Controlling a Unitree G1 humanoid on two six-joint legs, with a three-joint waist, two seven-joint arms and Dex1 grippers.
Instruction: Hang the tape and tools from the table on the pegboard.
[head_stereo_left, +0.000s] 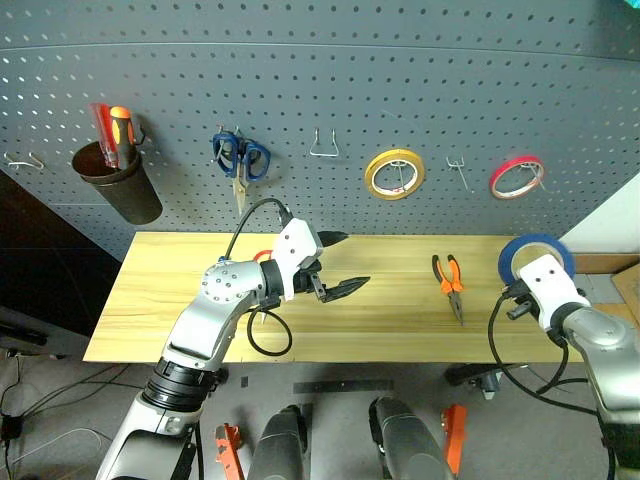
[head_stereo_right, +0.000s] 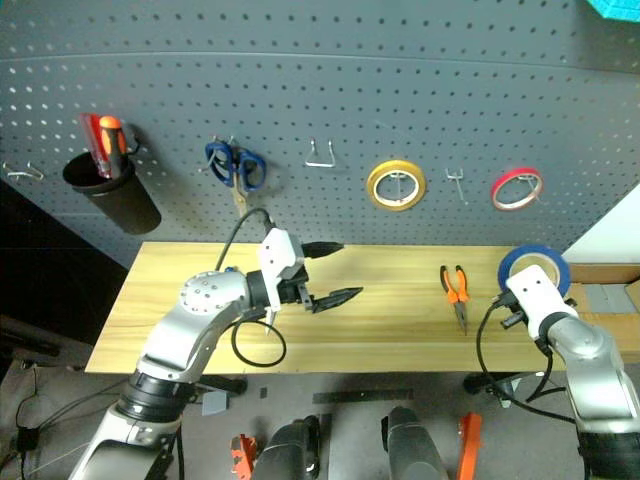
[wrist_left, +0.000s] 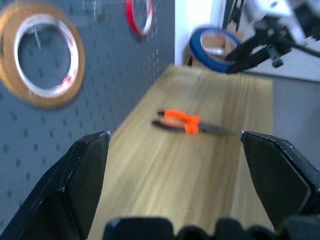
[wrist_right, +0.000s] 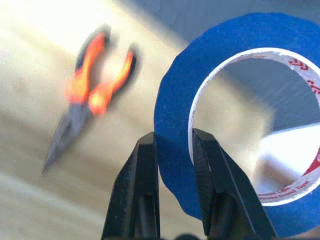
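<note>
My right gripper (wrist_right: 172, 150) is clamped on the blue tape (wrist_right: 240, 120), one black finger on the outside of the ring and the other inside against the white core, so the roll stands upright on edge in the grip. In the head views I see that roll (head_stereo_left: 536, 256) lifted clear above the right end of the table (head_stereo_left: 180, 300), near the back corner. Just beside it toward the middle of the tabletop lie the pliers (head_stereo_left: 449, 281), orange handles toward the back edge and the nose pointing to the front edge. My left gripper (head_stereo_left: 338, 264) hangs over the middle of the table with its fingers spread wide and nothing between them, pointing roughly level toward the right end. A bit of red (head_stereo_left: 262, 256) shows on the tabletop behind the left wrist; I think it is the handle of the red scissors, but the arm covers most of it. On the pegboard (head_stereo_left: 320, 90) behind the back edge I see, from left to right, a dark cup (head_stereo_left: 118, 185) with red and orange screwdrivers (head_stereo_left: 112, 128), blue-handled scissors (head_stereo_left: 240, 160), a bare hook (head_stereo_left: 323, 146), a yellow roll (head_stereo_left: 394, 174), another hook (head_stereo_left: 458, 168) and a red roll (head_stereo_left: 516, 176).
</note>
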